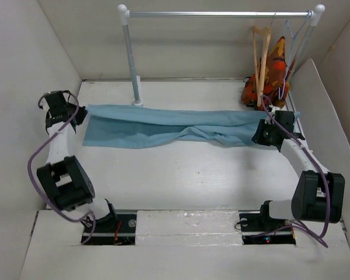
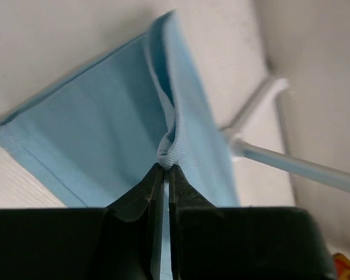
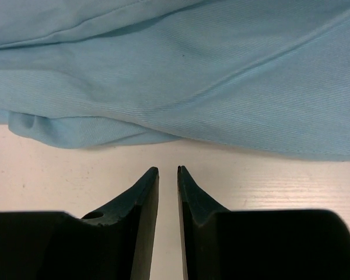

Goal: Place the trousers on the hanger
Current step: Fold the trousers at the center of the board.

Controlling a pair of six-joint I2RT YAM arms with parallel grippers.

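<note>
The trousers (image 1: 163,125) are laid lengthwise across the counter (image 1: 181,181), stretched between the 2 arms. Above them runs the rail (image 1: 221,13), from which the hanger (image 1: 261,55) is hung at the far right, beside an orange-red garment (image 1: 275,73). The left gripper (image 2: 165,168) is clamped on a small fold of the cloth's edge at 1 end. The right gripper (image 3: 167,170) is held low over the counter, its jaws almost together with nothing between them and its tips just short of the cloth's near edge. The step in hand is judged to be lifting and drawing out the end held by the left gripper. For the 2nd end, the right jaws should be parted first, then pushed onto the edge so that every layer is taken, not only the top one. A firm left hold and an even lift are advised, so that the cloth is not dragged out of the pinch.
</note>
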